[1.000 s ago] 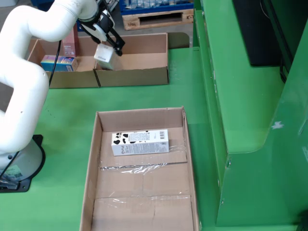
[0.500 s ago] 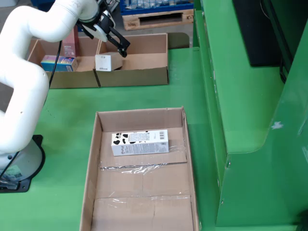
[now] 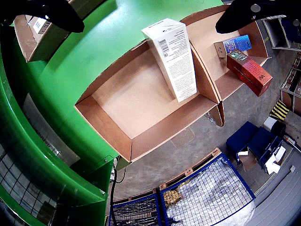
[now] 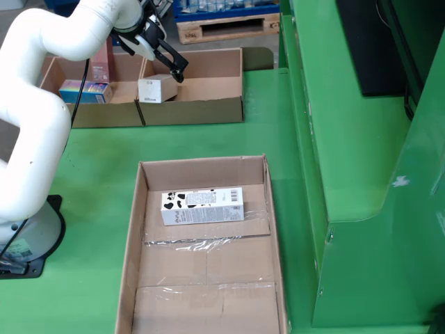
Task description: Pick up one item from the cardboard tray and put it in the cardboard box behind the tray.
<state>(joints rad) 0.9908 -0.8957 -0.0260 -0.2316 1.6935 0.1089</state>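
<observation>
Black two-fingered gripper [image 4: 174, 66] hangs open over the brown cardboard tray [image 4: 208, 111], holding nothing.

In the fixed view the gripper sits just above a white printed carton [image 4: 157, 89] lying tilted in the tray's right compartment; a blue box [image 4: 85, 90] and a red box [image 4: 103, 61] lie left of it in the other compartment. Nearer the camera, the long brown cardboard box [image 4: 136, 229] holds a white cow-patterned carton [image 4: 202, 207]. In the gripper's own view, two dark fingers [image 3: 244, 14] spread wide apart, the white carton [image 3: 174, 56] lying tilted between and below them.

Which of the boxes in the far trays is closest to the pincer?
The white box in the right-hand far tray of the still view, directly beneath the pincer. The blue box and red box sit in the left tray.
</observation>
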